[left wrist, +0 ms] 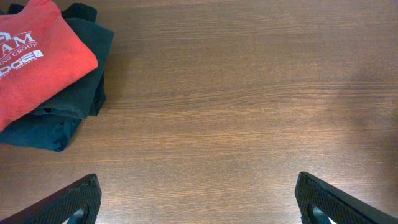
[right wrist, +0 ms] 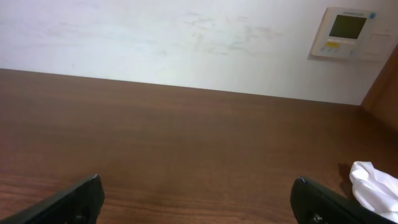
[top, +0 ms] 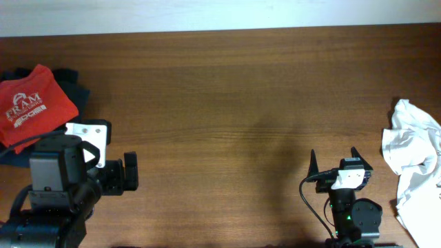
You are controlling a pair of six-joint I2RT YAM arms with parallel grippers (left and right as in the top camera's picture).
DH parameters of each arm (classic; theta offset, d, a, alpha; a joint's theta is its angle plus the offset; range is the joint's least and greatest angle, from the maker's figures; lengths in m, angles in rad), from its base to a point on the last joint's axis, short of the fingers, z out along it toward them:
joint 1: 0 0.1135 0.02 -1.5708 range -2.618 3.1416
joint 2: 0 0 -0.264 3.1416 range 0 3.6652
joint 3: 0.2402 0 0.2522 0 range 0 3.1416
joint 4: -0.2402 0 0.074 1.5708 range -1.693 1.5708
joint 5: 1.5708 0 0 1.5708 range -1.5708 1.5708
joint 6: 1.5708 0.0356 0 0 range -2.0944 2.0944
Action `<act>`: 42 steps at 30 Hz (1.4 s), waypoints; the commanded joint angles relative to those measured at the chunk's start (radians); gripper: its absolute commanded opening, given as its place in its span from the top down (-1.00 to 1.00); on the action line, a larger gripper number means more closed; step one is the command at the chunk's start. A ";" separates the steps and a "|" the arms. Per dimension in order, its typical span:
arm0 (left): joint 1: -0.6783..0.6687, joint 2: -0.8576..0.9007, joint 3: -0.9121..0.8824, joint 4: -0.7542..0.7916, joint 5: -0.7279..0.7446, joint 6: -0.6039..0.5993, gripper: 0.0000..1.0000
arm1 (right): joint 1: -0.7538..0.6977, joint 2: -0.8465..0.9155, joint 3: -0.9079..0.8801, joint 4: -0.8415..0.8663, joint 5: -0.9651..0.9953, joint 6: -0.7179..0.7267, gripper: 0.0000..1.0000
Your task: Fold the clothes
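See the red-orange T-shirt (top: 31,103) at the far-left edge of the table (top: 227,89), looking folded into a compact block, chest side up; read "FRAM" in white on it from overhead, with smaller lines under that too small to make out. Sits on top of a pile of dark clothes (top: 69,77) sticking out past it toward the back and right. Find the left gripper (left wrist: 198,190) near that pile on the front side, jaws spread wide, holding nothing, touching no cloth. Only bare wood between its fingertips (left wrist: 81,196) in the left wrist view, with shirt and dark pile up in the top-left corner there. Find the right gripper (top: 333,157) near the front edge on the right half, also spread wide and empty, pointing toward the back wall (right wrist: 186,37). Neither gripper touches the wood; both hang well above it. Spot a crumpled white garment (top: 413,162) at the far-right edge, near the right gripper but apart from it; shows as a white lump low right in the right wrist view. Note a pale control panel (right wrist: 345,31) with a small screen on the wall, top right of that same view
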 commanded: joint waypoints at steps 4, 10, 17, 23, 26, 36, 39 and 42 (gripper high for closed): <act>0.001 -0.064 0.001 -0.028 -0.040 -0.002 -0.98 | 0.005 -0.006 -0.005 -0.008 0.019 0.007 -0.97; -0.013 -0.498 -0.604 0.368 -0.045 -0.003 -0.98 | 0.005 -0.006 -0.005 -0.008 0.019 0.007 -0.97; -0.061 -0.896 -1.249 1.080 -0.025 -0.036 -0.98 | 0.005 -0.006 -0.005 -0.008 0.019 0.007 -0.97; -0.061 -0.896 -1.356 1.215 0.019 0.013 -0.98 | 0.005 -0.006 -0.005 -0.008 0.019 0.007 -0.97; -0.061 -0.896 -1.356 1.215 0.019 0.013 -0.99 | 0.005 -0.006 -0.005 -0.008 0.019 0.007 -0.97; -0.061 -0.896 -1.356 1.215 0.019 0.013 -0.98 | 0.005 -0.006 -0.005 -0.008 0.019 0.007 -0.97; -0.061 -0.896 -1.356 1.214 0.019 0.013 -0.98 | 0.005 -0.006 -0.005 -0.008 0.019 0.007 -0.97; -0.061 -0.896 -1.356 1.214 0.019 0.013 -0.98 | 0.005 -0.006 -0.005 -0.008 0.019 0.008 -0.97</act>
